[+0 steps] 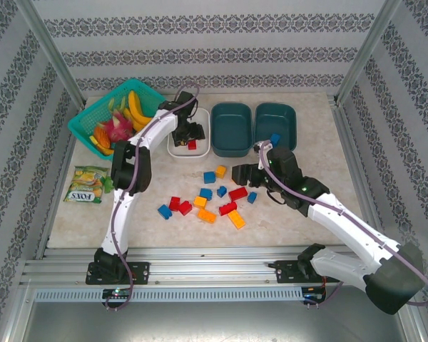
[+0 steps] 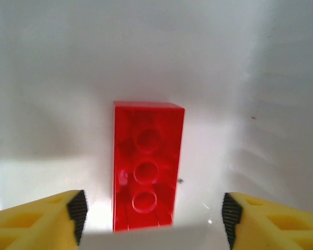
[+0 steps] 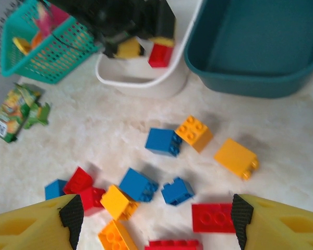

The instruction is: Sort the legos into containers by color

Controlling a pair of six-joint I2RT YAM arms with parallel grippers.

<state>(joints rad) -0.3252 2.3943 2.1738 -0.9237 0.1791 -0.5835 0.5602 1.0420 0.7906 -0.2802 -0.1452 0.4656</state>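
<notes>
Left wrist view: the left gripper (image 2: 151, 216) hangs inside the white tub (image 2: 156, 52), jaws spread wide with nothing between them. A red brick (image 2: 147, 166) lies flat on the tub floor, clear of both yellow fingers (image 2: 41, 221).

From above, that tub sits in the upper middle of the frame, with the middle teal tub (image 1: 230, 130) and the right teal tub (image 1: 282, 114) beside it. A blue brick (image 1: 274, 139) rests in the right one.

In the right wrist view, the right gripper (image 3: 156, 224) is also wide open and empty. It hovers over the loose legos (image 3: 161, 161) scattered on the bench (image 3: 302, 172), and another red brick (image 3: 213, 217) lies low in the frame by one finger.

To my eye the red drop-off is finished, so red goes in white and blue in the right teal. The left arm's next move calls for lifting straight out without catching the rim. The right arm needs to come down on one brick alone, which is awkward since they lie crowded together.
</notes>
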